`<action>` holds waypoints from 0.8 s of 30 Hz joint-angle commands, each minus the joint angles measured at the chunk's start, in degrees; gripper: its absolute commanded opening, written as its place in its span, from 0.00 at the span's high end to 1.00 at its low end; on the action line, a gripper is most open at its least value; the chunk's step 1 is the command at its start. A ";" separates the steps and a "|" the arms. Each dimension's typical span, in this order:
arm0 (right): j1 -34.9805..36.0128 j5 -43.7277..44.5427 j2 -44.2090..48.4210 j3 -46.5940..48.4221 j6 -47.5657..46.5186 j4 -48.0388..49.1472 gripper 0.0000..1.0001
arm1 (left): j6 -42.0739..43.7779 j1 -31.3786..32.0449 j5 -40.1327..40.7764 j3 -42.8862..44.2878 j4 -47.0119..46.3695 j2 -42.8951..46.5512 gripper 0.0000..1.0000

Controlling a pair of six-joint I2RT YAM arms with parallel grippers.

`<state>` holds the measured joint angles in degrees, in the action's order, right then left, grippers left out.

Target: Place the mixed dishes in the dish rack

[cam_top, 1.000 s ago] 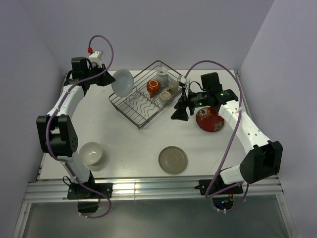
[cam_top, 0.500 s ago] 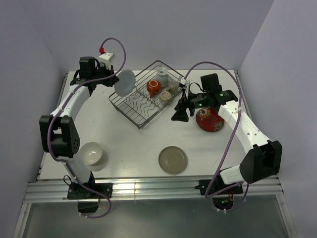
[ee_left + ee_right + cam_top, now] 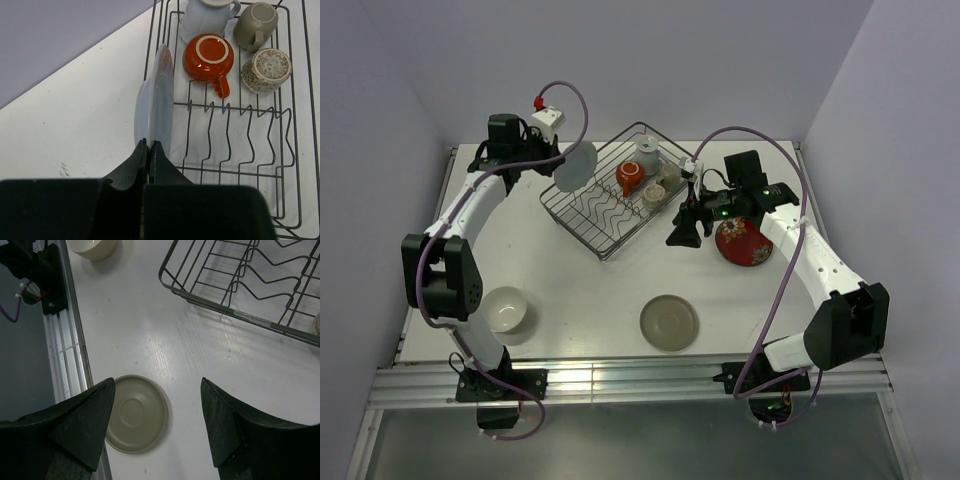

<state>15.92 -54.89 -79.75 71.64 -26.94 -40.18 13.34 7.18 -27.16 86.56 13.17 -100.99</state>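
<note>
My left gripper (image 3: 556,160) is shut on the rim of the pale white plate (image 3: 579,164), held on edge over the left end of the dish rack (image 3: 588,231); in the left wrist view the plate (image 3: 157,95) stands edge-on above my gripper (image 3: 148,144). The rack (image 3: 295,150) holds an orange-red mug (image 3: 207,55), a grey cup (image 3: 256,20), a speckled beige cup (image 3: 266,70) and a blue-grey cup (image 3: 202,17). My right gripper (image 3: 682,229) is open and empty beside the rack's right side. The olive-grey plate (image 3: 669,322), the red floral plate (image 3: 745,243) and the cream bowl (image 3: 504,309) lie on the table.
The white table (image 3: 580,290) has a metal rail along its near edge (image 3: 620,380). In the right wrist view, the olive-grey plate (image 3: 136,414) lies near that rail (image 3: 65,365), and the rack's corner (image 3: 240,285) is above.
My left gripper has carried the pale white plate to the right, from beside the rack to over its left end, and turned it more edge-on. The right arm has not moved.
</note>
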 commanded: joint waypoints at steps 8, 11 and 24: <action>-0.54 -0.48 0.03 -0.36 -0.92 0.02 0.24 | 4.67 0.11 0.61 -1.13 -7.72 5.45 1.00; -0.63 -0.57 -0.23 -0.27 -0.92 -0.07 0.24 | 3.89 0.11 1.84 -1.31 -8.77 5.63 1.00; -0.63 -0.65 -0.59 -0.97 -1.27 -0.24 0.24 | 6.16 0.11 2.81 0.80 -8.34 5.98 1.00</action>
<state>15.84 -54.92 -80.01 70.87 -27.18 -40.29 15.79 7.60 -26.48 84.44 10.63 -99.15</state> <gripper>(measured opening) 0.765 0.025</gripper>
